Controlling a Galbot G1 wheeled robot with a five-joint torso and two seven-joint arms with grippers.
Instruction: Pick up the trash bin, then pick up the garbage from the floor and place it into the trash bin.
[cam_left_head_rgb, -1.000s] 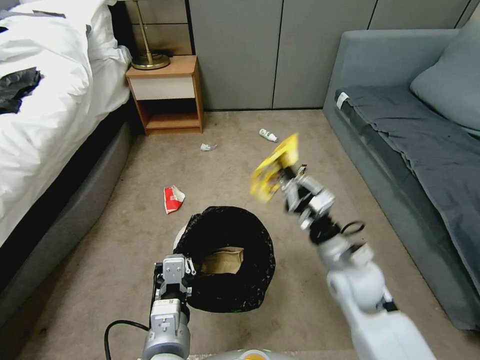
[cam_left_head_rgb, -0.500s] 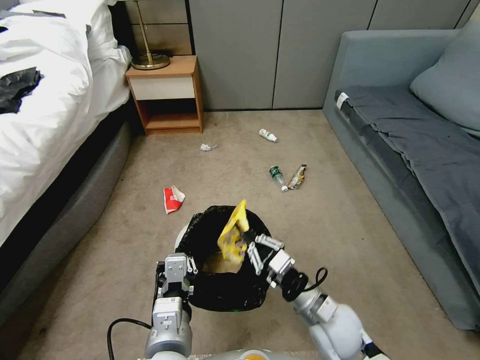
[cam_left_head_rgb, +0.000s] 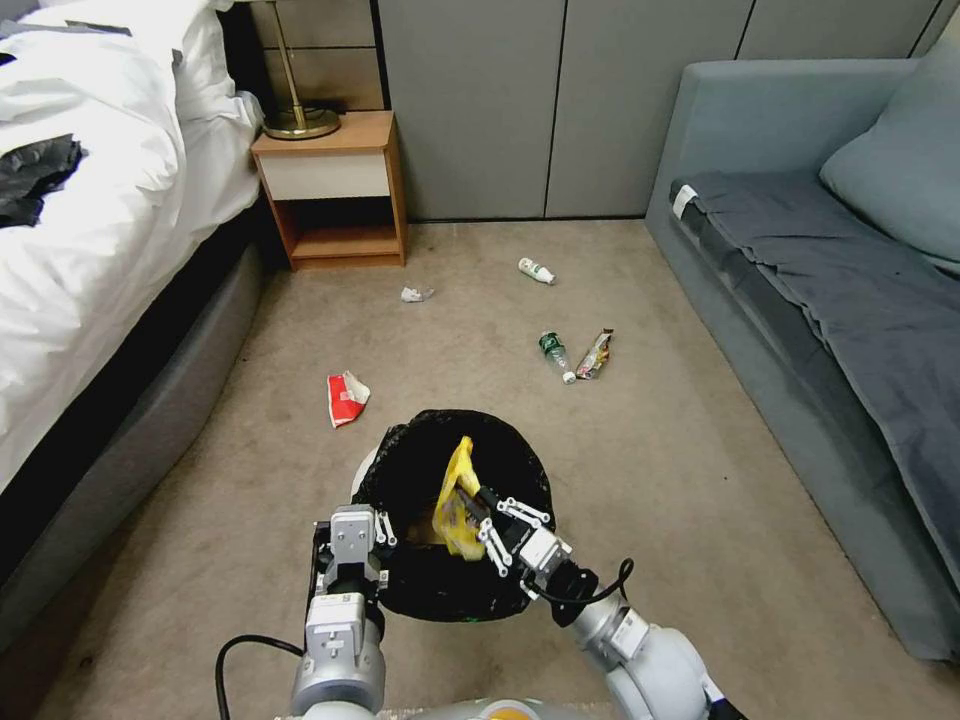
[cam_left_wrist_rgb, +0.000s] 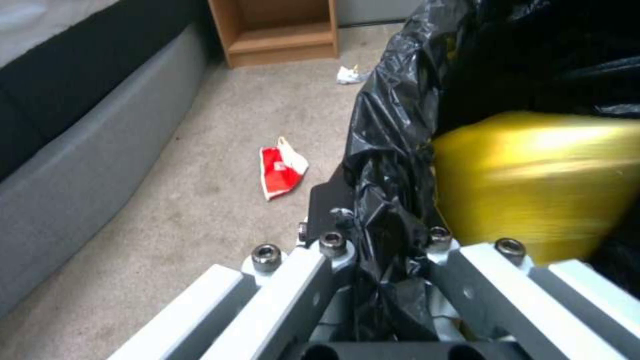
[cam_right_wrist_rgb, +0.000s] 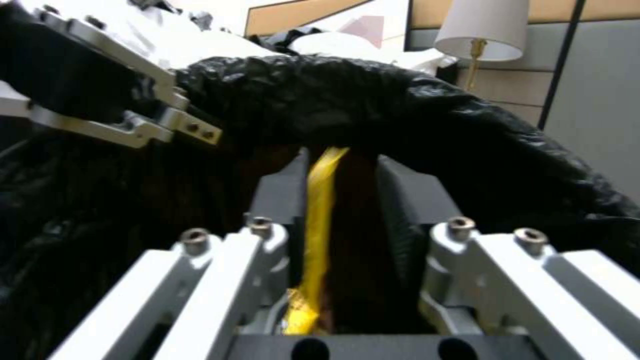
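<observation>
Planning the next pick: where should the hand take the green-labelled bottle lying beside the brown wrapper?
Probably across the middle of the green-labelled bottle, from straight above. It lies flat on the floor, fingers straddling its narrow width, clear of the brown wrapper close beside it.

I see beige carpet floor (cam_left_head_rgb: 700, 470) carrying scattered litter: a red-white packet (cam_left_head_rgb: 346, 397) at nine o'clock from the frame centre, a crumpled tissue (cam_left_head_rgb: 415, 294) at eleven, a white bottle (cam_left_head_rgb: 536, 270) at twelve, a green-labelled bottle (cam_left_head_rgb: 555, 355) just beside a brown wrapper (cam_left_head_rgb: 595, 354) at three.

Black-lined trash bin (cam_left_head_rgb: 455, 590), yellow wrapper (cam_left_head_rgb: 455, 497) (glossy), red-white packet (cam_left_head_rgb: 346, 397)
</observation>
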